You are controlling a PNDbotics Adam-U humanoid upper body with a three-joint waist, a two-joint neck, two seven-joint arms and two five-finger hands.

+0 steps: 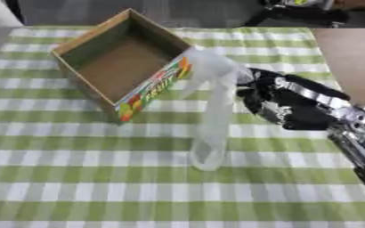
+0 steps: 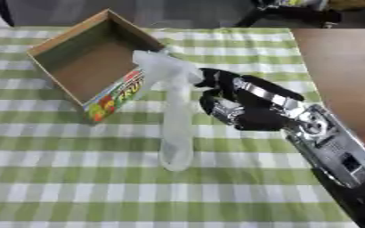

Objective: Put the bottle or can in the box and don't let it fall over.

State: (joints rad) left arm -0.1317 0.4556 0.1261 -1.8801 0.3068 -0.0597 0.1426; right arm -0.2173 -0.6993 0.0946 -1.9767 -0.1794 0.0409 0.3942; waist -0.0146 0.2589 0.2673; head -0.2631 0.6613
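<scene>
On the checked tablecloth your right hand is open beside the upper part of the bottle—tilt it against the box rim near the far-left corner and it topples.

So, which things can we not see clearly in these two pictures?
- Bottle: clear and blurred in both views; whether it has a cap or any liquid cannot be told.
- Right hand: its fingers lie beside the bottle's upper part; whether they touch it is unclear.
- Box: only "FRUIT" can be read in the printing on its side.
- Left hand: in neither view.
- Right arm: cut off by the lower right edge.
</scene>
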